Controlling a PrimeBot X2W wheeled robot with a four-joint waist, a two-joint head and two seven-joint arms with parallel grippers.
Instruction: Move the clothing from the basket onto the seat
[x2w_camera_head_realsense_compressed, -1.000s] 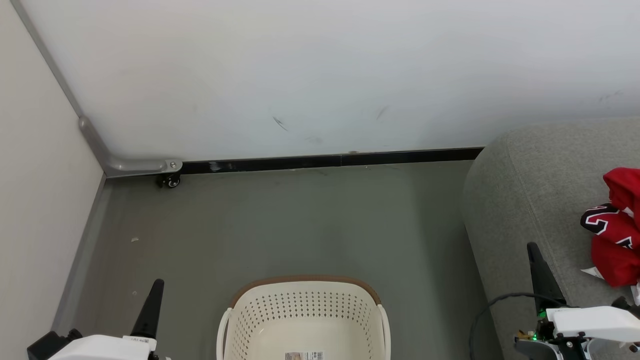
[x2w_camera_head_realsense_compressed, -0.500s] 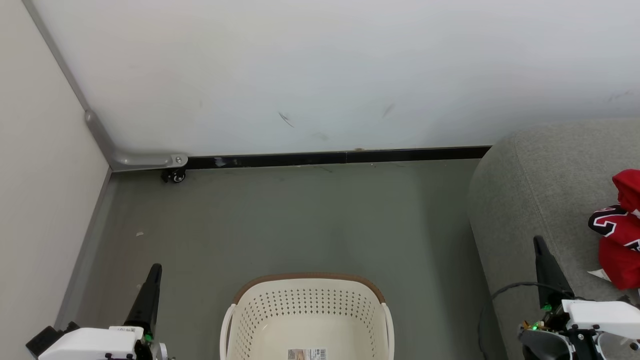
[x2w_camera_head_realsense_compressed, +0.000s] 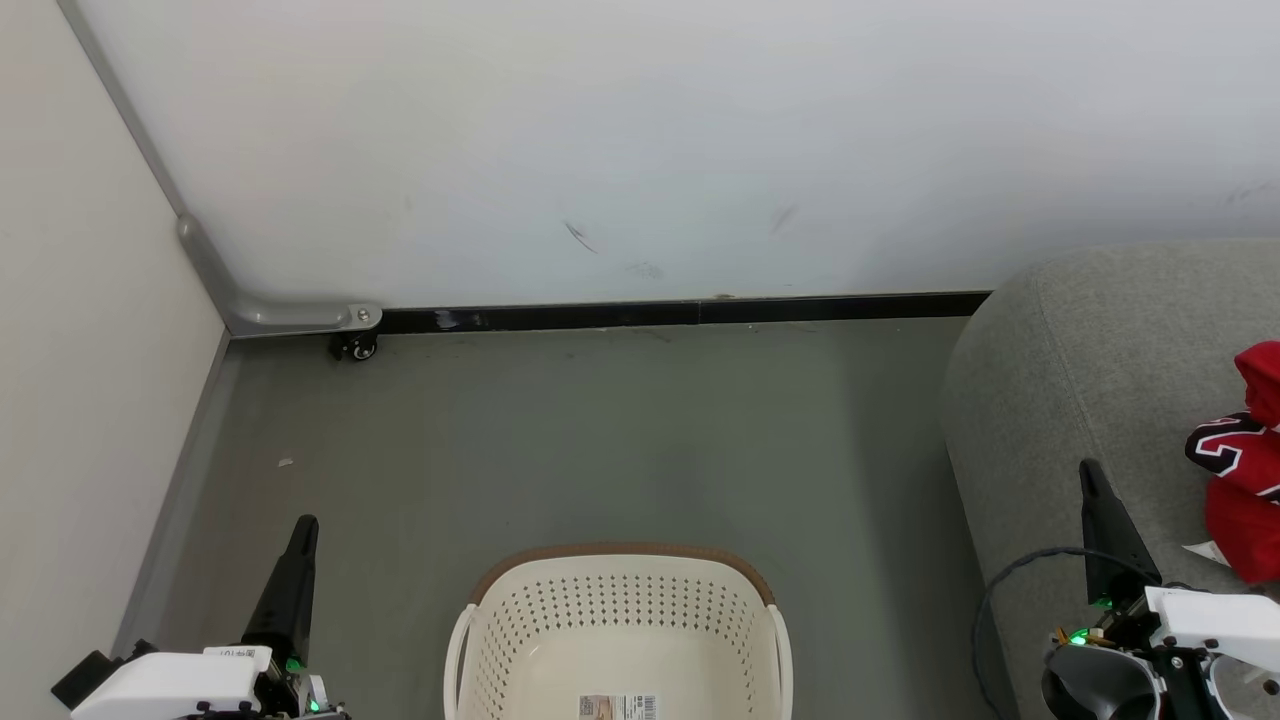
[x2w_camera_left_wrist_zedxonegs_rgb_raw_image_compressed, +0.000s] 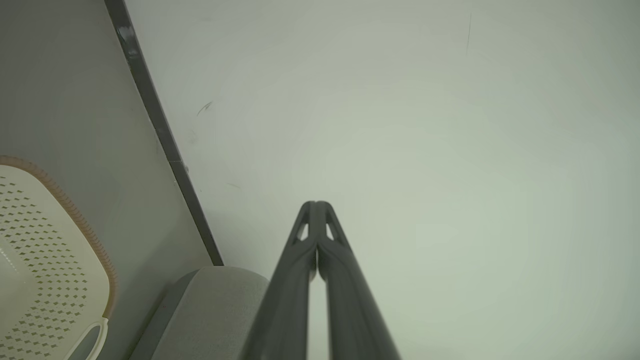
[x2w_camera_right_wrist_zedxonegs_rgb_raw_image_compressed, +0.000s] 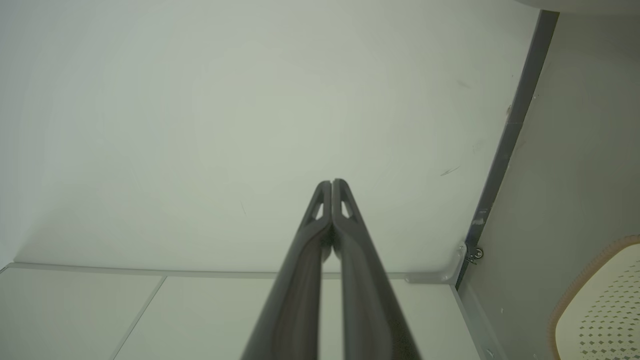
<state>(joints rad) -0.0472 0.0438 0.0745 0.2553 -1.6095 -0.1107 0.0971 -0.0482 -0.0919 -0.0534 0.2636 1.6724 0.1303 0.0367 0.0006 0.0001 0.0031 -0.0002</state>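
Up on the seat (x2w_camera_head_realsense_compressed: 1080, 380), back from its edge: clothing (x2w_camera_head_realsense_compressed: 1245, 500); basket (x2w_camera_head_realsense_compressed: 620, 551) reads empty, so your left end effector (x2w_camera_head_realsense_compressed: 305, 535) and right end effector (x2w_camera_head_realsense_compressed: 1090, 480) sit closed, unloaded.

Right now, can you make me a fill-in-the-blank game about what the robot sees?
1. The sports clothing with black-and-white numerals on the light-grey fabric sofa is coloured ____.
2. The cream-white perforated plastic basket has a rim band coloured ____.
3. The left claw and the right claw, each with two long dark fingers, are both ____.
4. In the head view, the sofa stands on the basket's ____ side.
Missing words: red, brown, shut, right.
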